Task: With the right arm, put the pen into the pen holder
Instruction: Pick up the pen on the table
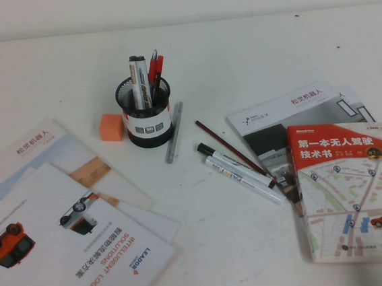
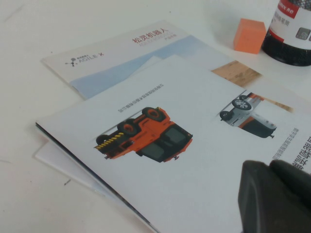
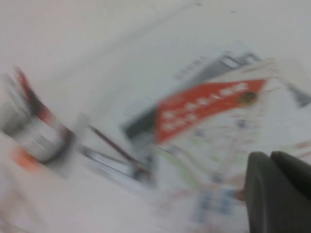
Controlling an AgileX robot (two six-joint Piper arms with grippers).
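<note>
Two hands are yours to watch, and neither shows in the high view. Your left hand (image 2: 277, 196) appears only as a dark shape in its wrist view, over the brochures (image 1: 57, 230) spread at the near left corner of the desk (image 1: 235, 44); you cannot tell how far it is open, and nothing is seen in it. Your right hand (image 3: 279, 189) is a dark blurred shape in its own wrist view, above the red-and-white book (image 1: 351, 188) at the near right edge of the desk; again you cannot tell its opening, and it holds nothing you can see.

Moving away from you, the pen (image 1: 244, 178) lies flat on the bare desk just left of that book, slanting from upper left to lower right. It lies well apart from your right hand, toward the desk's middle. A black-capped white marker (image 1: 237, 164) lies just beside it on the far side, and a thin brown pencil (image 1: 235, 149) runs alongside that.

Farther on, a slim silver pen (image 1: 174, 132) lies just right of the pen holder (image 1: 147, 113), which stands upright near the desk's middle with several markers and pens in it. An orange block (image 1: 111, 127) sits just left of the holder.
</note>
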